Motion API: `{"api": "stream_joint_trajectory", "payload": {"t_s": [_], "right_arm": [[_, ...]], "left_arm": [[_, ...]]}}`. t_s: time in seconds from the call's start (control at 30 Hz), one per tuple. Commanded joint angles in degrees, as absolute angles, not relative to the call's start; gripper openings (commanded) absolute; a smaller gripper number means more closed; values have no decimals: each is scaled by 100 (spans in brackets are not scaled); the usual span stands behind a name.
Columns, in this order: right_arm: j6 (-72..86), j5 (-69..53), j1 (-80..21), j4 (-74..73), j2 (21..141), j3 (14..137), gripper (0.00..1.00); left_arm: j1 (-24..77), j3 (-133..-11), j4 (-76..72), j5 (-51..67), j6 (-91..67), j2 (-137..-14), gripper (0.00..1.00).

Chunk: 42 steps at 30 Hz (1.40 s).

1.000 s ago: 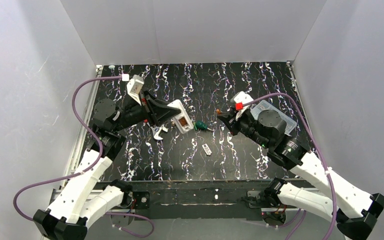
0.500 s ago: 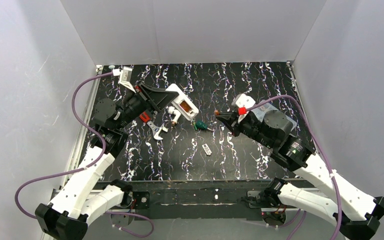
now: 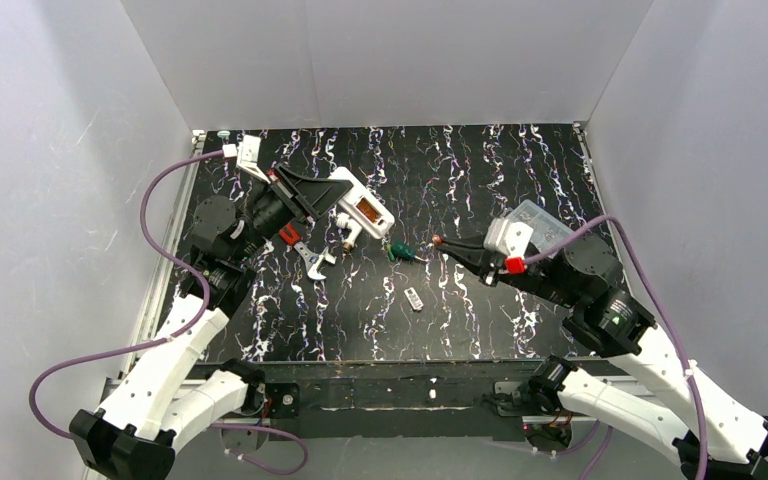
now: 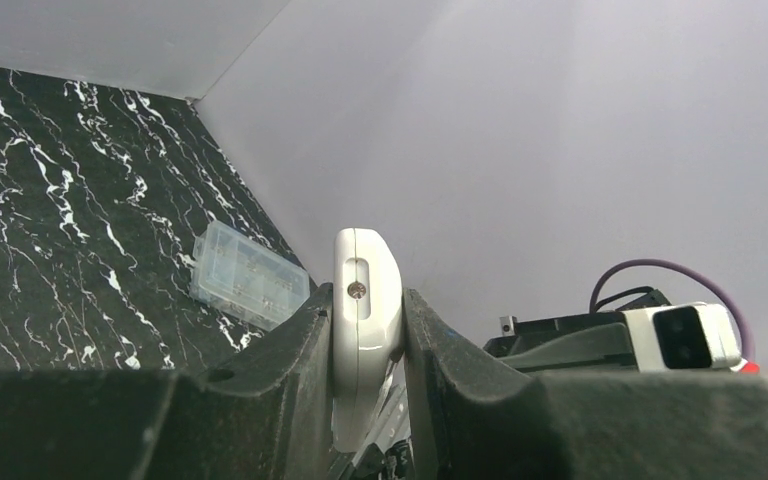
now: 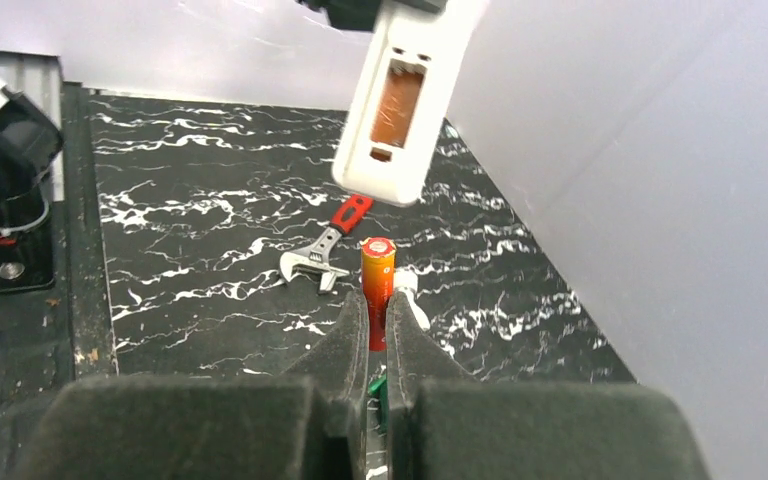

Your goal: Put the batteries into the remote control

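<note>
While the left gripper (image 3: 330,203) stands clamped on the raised remote control (image 5: 405,100), its bay facing outward, the right gripper (image 5: 375,305) pinches one battery (image 5: 377,275) short of that bay, so insertion is judged not yet done.

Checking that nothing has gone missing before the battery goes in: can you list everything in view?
remote control: one, white, held above the table, open bay showing
battery: one, red-orange, held out toward the remote
screwdriver: one, green handle, lying mid-table
wrench: one, silver with red handle, on the table below the remote
cover plate: one, whitish, on the table nearer the arm bases
compartment box: one, clear, right side of the table
table: one, black with white veining
left gripper: one, black, shut on the remote control
right gripper: one, black, shut on the battery
</note>
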<state>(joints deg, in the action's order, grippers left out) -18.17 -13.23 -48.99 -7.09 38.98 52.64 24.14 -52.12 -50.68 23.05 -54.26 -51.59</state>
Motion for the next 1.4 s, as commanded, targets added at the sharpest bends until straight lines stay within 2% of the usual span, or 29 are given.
{"api": "stream_joint_trajectory", "payload": {"t_s": [0.0, 0.27, 0.4, 0.57, 0.7, 1.0, 1.37], "right_arm": [[-2534, -2305, -4904, -373, 3724, 5171, 1], [-2572, -2502, -4909, -445, 3769, 5272, 1], [-1421, -1709, -4900, -535, 4000, 5586, 1], [-896, -1018, -4904, -2015, 4772, 6829, 1], [-99, -347, -4904, -3460, 5462, 7915, 1], [-44, -1124, -4913, -5855, 7137, 9722, 1], [604, -1733, -4930, -6606, 8079, 10303, 1]], "left_arm": [[2435, -5279, -5539, 2531, -5201, -4995, 0], [2436, -5175, -6004, 2730, -5437, -5178, 0], [2443, -5059, -6460, 2714, -5867, -5404, 0], [2443, -4672, -6743, 2404, -5994, -5532, 0], [2480, -4389, -6172, 2193, -5562, -5351, 0], [2932, -3552, -5486, 1257, -5095, -4895, 0], [3408, -2829, -6342, 394, -5640, -4995, 0]]}}
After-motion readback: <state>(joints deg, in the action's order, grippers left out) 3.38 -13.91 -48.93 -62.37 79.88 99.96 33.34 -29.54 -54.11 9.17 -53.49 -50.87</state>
